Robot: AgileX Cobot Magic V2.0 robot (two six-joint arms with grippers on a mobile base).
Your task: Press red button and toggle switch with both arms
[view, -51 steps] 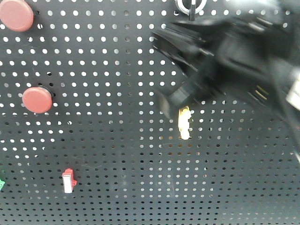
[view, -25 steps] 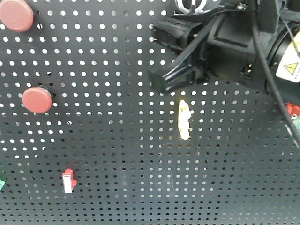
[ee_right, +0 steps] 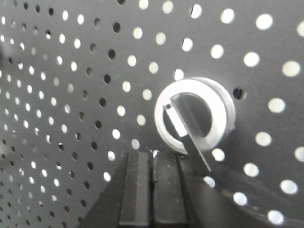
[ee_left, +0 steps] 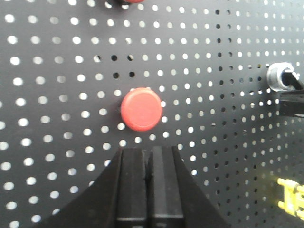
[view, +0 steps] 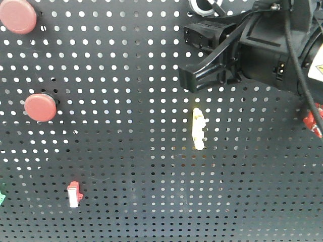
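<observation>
left fingers (ee_left: 133, 185) closed together, empty, below red button (ee_left: 141, 109) | right fingers (ee_right: 137, 190) closed together, empty, just under toggle switch (ee_right: 194, 118)

Black right gripper (view: 194, 79), black cable (view: 294, 55), white label (view: 316, 72)

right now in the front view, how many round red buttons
2. The larger red button sits top left, the smaller red button below it. The arm covers the upper right, so more may be hidden.
</observation>
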